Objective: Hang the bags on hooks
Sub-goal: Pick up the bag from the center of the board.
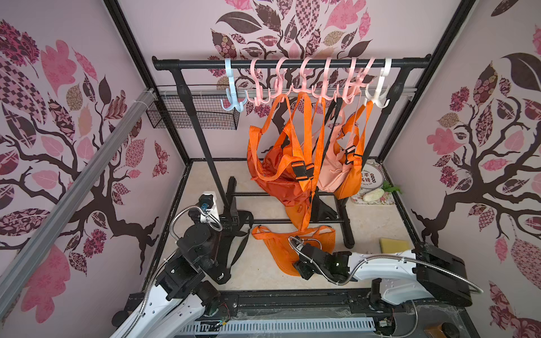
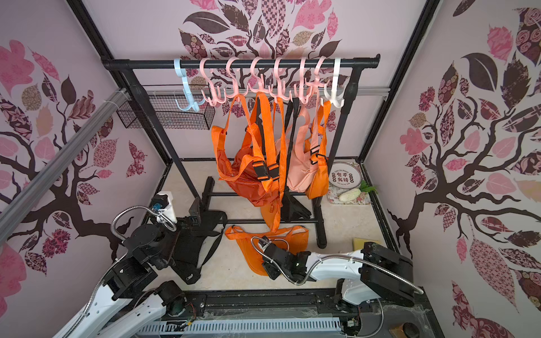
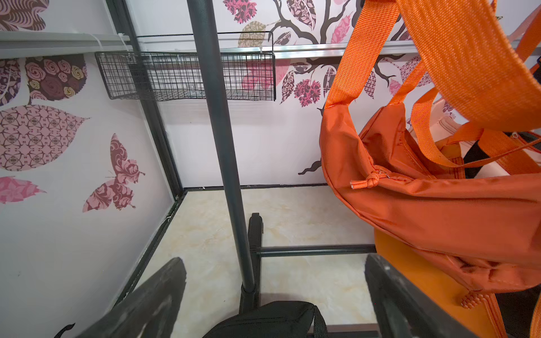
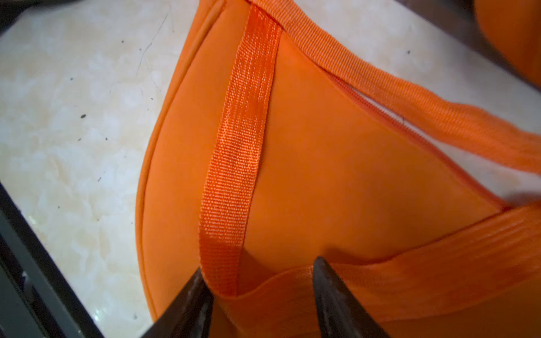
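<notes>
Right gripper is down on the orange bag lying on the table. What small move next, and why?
Probably close the right gripper on the strap: its folded end sits between the fingertips, touching one, yet the jaws stand apart, and the orange bag lies flat on the table. Lift only once it is pinched.

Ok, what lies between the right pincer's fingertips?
In the right wrist view, a fold of woven orange strap, lying on the flat orange fabric bag; the right pincer straddles it, jaws apart.

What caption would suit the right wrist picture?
Right gripper straddling the strap of an orange bag lying on the table.
</notes>
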Robot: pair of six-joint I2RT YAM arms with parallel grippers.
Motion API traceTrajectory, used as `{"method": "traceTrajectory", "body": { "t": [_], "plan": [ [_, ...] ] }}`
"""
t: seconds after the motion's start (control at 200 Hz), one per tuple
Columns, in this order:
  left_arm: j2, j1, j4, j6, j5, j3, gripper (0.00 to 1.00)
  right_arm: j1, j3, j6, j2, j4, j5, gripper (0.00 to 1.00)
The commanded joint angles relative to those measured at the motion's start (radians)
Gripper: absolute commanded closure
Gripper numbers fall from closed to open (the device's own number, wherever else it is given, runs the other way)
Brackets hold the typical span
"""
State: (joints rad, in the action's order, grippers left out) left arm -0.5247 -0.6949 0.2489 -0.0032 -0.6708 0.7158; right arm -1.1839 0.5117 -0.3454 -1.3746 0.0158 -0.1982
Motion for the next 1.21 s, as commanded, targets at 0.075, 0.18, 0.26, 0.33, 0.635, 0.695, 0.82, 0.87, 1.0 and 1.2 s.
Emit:
{"method": "traceTrajectory", "body": {
  "t": [0.075, 0.18, 0.26, 0.33, 0.635, 0.695, 0.82, 0.87, 1.0, 1.2],
  "plan": [
    [-0.004, -0.005, -0.007, -0.004, 0.019, -0.012, 0.02, -0.007, 0.033, 0.024, 0.015, -0.014, -0.043, 0.81],
    [-0.002, -0.006, -0.003, 0.002, 0.139, -0.012, 0.02, -0.006, 0.081, 0.048, 0.113, -0.087, -0.034, 0.92],
    [0.004, -0.010, 0.002, 0.022, 0.299, -0.012, 0.02, -0.008, 0.151, 0.074, 0.196, -0.168, -0.022, 0.95],
    [0.020, -0.020, 0.016, 0.043, 0.452, -0.005, 0.02, -0.008, 0.212, 0.088, 0.262, -0.233, -0.011, 0.97],
    [-0.022, -0.111, 0.130, 0.087, 0.876, 0.079, 0.04, -0.009, 0.475, 0.155, 0.394, -0.429, 0.016, 1.00],
    [-0.057, -0.120, 0.130, 0.070, 0.941, 0.092, 0.05, -0.008, 0.529, 0.171, 0.396, -0.455, 0.016, 1.00],
    [-0.120, -0.130, 0.152, 0.063, 1.022, 0.124, 0.09, -0.008, 0.604, 0.194, 0.397, -0.479, 0.024, 1.00],
    [-0.132, -0.131, 0.160, 0.058, 1.047, 0.138, 0.11, -0.008, 0.631, 0.200, 0.396, -0.486, 0.032, 1.00],
    [-0.155, -0.138, 0.167, 0.036, 1.101, 0.157, 0.16, -0.008, 0.698, 0.209, 0.386, -0.517, 0.029, 1.00],
    [-0.186, -0.149, 0.180, 0.001, 1.168, 0.190, 0.22, -0.008, 0.770, 0.209, 0.361, -0.552, 0.001, 1.00]
  ]
}}
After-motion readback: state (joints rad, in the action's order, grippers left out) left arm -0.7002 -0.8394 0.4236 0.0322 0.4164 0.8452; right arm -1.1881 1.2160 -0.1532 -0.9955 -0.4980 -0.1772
